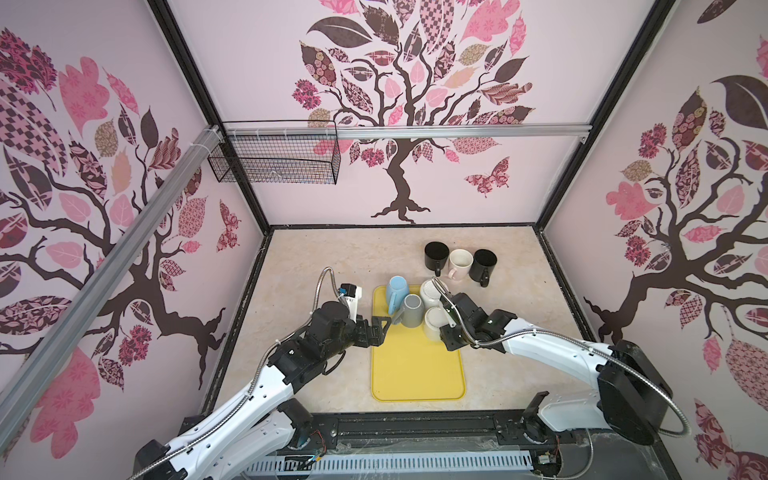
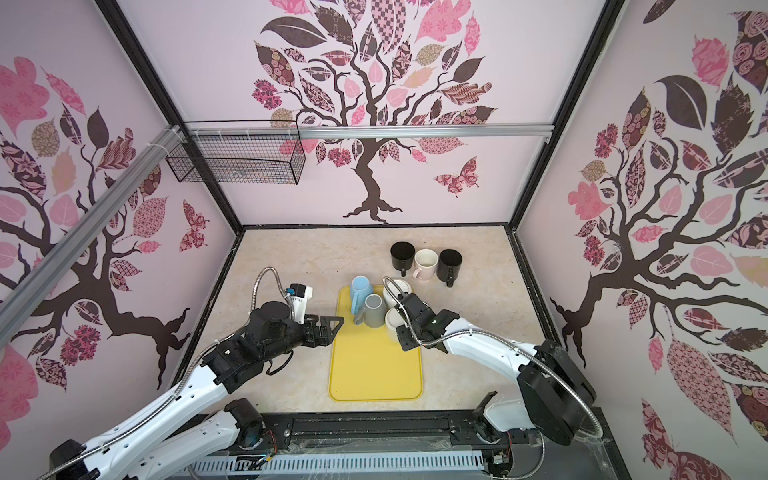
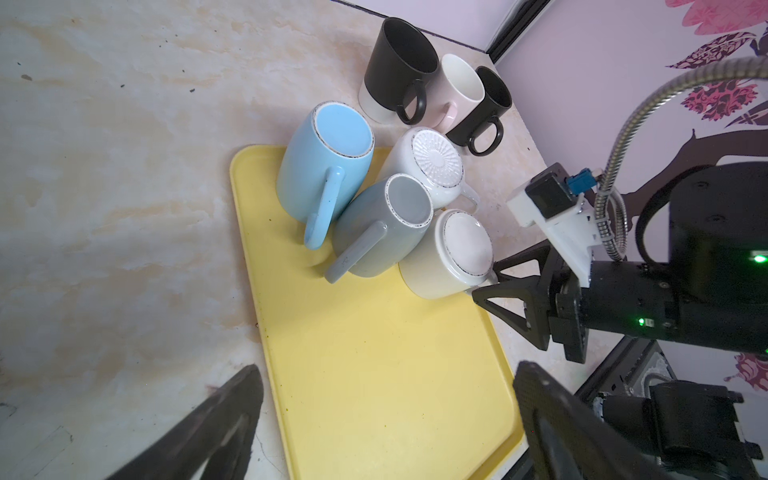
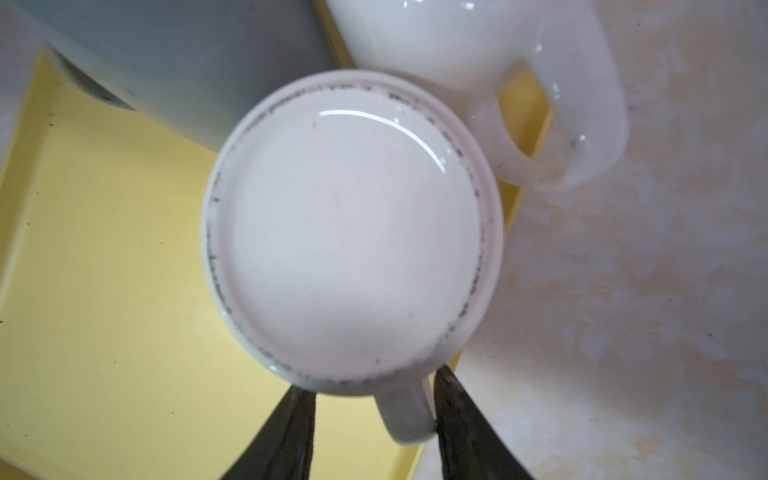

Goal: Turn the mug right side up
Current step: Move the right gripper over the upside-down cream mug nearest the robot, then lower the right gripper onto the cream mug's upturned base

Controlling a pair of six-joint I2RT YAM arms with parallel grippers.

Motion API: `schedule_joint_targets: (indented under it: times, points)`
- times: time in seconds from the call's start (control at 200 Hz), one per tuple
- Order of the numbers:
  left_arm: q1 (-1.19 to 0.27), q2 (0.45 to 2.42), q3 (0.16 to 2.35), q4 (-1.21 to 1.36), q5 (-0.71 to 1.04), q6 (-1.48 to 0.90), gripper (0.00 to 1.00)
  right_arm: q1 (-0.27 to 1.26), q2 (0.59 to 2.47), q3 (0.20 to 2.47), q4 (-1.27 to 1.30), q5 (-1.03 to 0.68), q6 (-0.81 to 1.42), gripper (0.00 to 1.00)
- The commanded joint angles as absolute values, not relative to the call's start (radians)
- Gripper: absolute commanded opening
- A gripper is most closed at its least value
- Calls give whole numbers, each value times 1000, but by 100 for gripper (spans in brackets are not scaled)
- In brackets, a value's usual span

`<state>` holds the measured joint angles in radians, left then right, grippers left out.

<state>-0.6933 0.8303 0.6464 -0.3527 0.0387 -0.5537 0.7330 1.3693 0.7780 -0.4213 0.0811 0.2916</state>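
Marbled tabletop is occupied by a yellow tray [image 1: 415, 374]; four inverted mugs are crowded on its far end. At the tray's right edge, the cream mug [image 3: 449, 253] is straddled at its handle by the parted, unclamped fingers [image 4: 457, 415] of the right gripper [image 4: 374, 386]. The left gripper [image 1: 380, 330] is held wide open at the tray's left edge. If the cream mug is swung during the flip, the adjacent grey mug [image 3: 382, 224] may be knocked.

White arms [image 1: 249, 399], black joints [image 1: 328, 328], ribbed metal conduits [image 3: 622, 137]

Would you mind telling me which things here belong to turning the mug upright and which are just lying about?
In the job: cream mug, upside down on the yellow tray; right gripper, straddling its handle.

Lying about: blue mug, grey mug, ribbed white mug, all upside down; upright black mug, pink mug, other black mug; wire basket; left gripper, open.
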Motion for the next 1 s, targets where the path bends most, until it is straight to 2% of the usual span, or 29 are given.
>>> schedule_joint_targets:
  times: [0.0,0.415,0.995]
  points:
    - [-688,839,622,-322,50,-558,97,735,1413,802,-436,70,306,46]
    - [-688,861,624,-311,75,-563,97,735,1399,780,-390,119,313,42]
    - [-688,856,626,-323,78,-560,97,735,1394,766,-367,88,302,33]
